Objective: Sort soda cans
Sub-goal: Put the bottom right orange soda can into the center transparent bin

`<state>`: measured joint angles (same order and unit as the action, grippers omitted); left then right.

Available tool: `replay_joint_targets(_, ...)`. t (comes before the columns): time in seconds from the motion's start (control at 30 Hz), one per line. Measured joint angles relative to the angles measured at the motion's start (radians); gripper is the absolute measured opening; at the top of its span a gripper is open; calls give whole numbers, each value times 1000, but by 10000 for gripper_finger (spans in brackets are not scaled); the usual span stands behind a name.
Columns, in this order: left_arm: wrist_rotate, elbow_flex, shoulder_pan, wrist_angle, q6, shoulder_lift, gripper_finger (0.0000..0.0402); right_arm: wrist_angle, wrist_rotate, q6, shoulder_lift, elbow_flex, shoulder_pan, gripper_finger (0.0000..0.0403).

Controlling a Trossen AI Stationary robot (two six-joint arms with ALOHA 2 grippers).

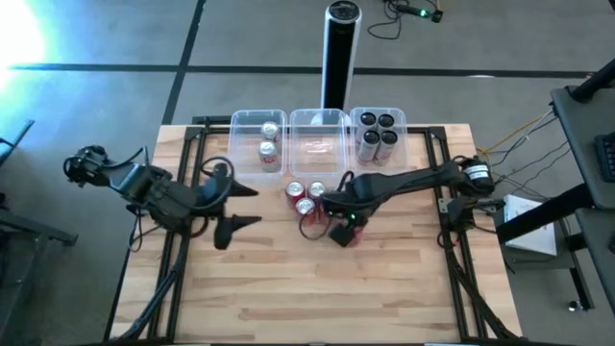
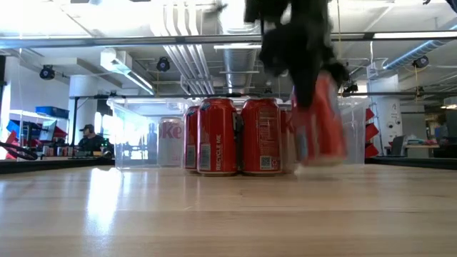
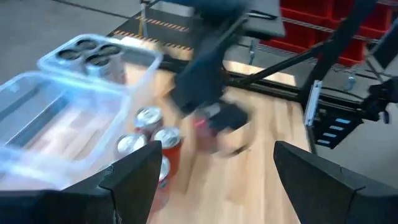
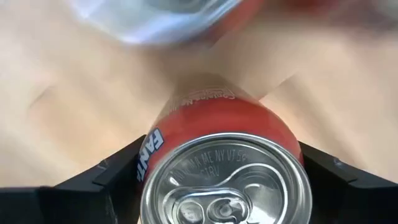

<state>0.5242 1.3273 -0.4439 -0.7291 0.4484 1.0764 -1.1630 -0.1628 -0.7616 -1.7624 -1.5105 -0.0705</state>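
Four red soda cans stand together on the table in front of the tubs; the low view shows them upright. My right gripper is just near of this group, shut on one more red-orange can. In the left tub are two cans. Several dark grey cans stand in the right tub. My left gripper hovers open left of the can group, fingers wide apart, touching nothing. My right gripper pinches the red-orange can between its two fingers, one on each side of the can's wall just below the silver top. The fingers come from above, pointing down. The can is tilted; I cannot tell whether its lower end touches the table.
Three clear plastic tubs line the table's far edge; the middle tub holds no cans. A tall black cylinder post stands behind them. The near half of the wooden table is bare. A person sits far off in the room.
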Motion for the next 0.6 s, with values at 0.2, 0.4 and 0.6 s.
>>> replay_joint_targets(0.2,32,-118,-3,30,60,-89,286,-65,-39,-44,82,-233,-83,293)
replay_joint_targets(0.4,97,-238,2,224,12,-109,286,-38,265,44,123,-517,-75,293)
replay_joint_targets(0.6,165,-267,19,294,-47,-107,286,-3,494,314,98,-679,29,294)
